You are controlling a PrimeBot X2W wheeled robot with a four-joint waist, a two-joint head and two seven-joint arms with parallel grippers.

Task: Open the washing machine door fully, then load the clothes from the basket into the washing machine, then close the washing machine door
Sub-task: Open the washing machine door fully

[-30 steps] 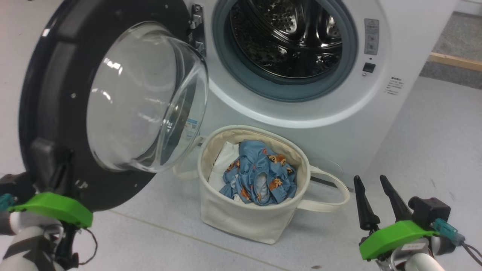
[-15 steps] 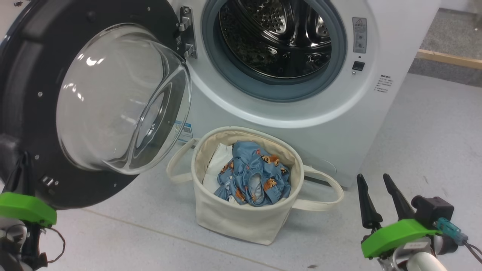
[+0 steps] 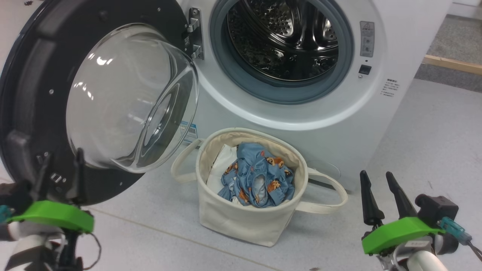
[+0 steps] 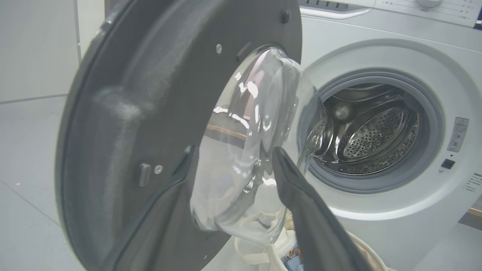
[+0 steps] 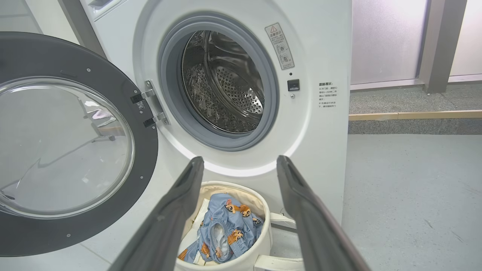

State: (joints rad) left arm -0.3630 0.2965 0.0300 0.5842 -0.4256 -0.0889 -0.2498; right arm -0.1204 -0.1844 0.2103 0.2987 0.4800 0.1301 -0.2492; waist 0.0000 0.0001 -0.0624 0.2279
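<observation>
The washing machine [image 3: 301,124] stands with its steel drum [image 3: 286,37] exposed. The washing machine door [image 3: 34,94] hangs swung out to the left, black rim and glass bowl [image 3: 128,98] facing me. My left gripper [image 3: 63,154] is open, its fingers standing by the door's lower rim near the latch; in the left wrist view the door [image 4: 150,113] fills the space ahead of the fingers [image 4: 301,203]. The basket [image 3: 241,222] sits on the floor before the washer, with the blue printed clothes [image 3: 258,177] inside. My right gripper [image 3: 376,174] hangs open to its right, holding nothing.
A white lump [image 3: 226,162] lies in the basket beside the clothes. Strap handles [image 3: 331,195] loop out on both sides of the basket. A wooden strip [image 3: 452,64] and grey carpet lie beyond the washer's right side. Pale floor [image 3: 433,143] spreads to the right.
The left gripper was shut on the door's lower rim and has now opened. The door has swung a little wider, and the head camera shifted. The right gripper stayed put.
</observation>
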